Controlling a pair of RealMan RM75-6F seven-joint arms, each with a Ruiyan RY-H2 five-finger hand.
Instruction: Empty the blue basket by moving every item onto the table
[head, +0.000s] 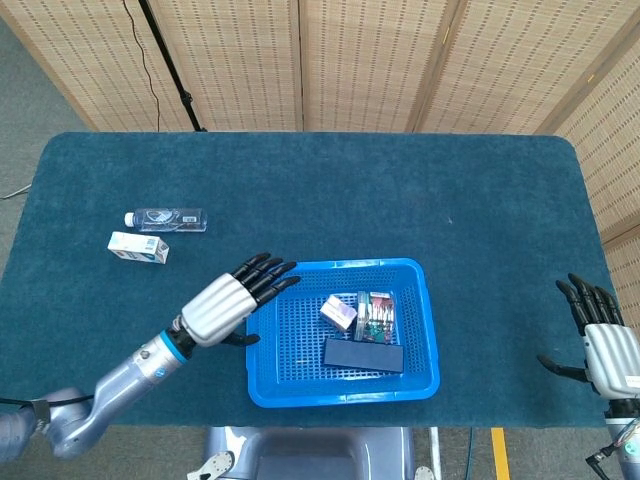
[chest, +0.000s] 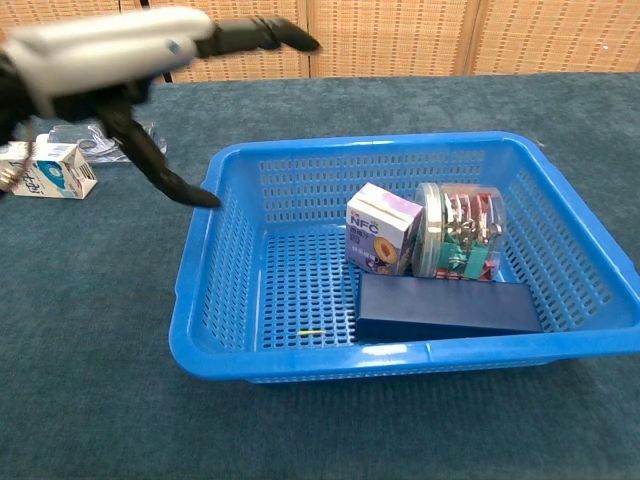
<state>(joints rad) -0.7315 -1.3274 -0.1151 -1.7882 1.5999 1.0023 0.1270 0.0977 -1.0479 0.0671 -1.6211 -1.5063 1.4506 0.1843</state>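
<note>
Your left hand (head: 232, 301) is spread wide and holding nothing, hovering right at the left rim of the blue basket (head: 262, 380), fingers pointing across its far-left corner. The three things left to move all sit in the right half of the basket, so everything you want lies to the right of that hand and a bit below it. The small NFC juice carton (chest: 383, 228) is the closest target, standing in the basket's far-middle part, with the clear round tub of clips (chest: 462, 232) touching it on the right. The dark blue flat box (chest: 447, 307) lies along the basket's near wall, long axis running left to right, just in front of those two. I'd go for the carton first since it's upright and nearest, but that's just my read. Your right hand (head: 606, 346) is also open with fingers apart, parked well off past the basket's right side near the table's edge, so the left one is clearly the nearer hand. Already out of the basket, well to its upper left on the table (head: 400, 190): a water bottle (head: 166, 218) lying on its side and a milk carton (head: 138, 247) just beside it. There's also a tiny yellowish sliver (chest: 312, 332) on the basket floor, too small to tell what it is. In the chest view the left hand is motion-blurred and the right hand isn't visible at all.
</note>
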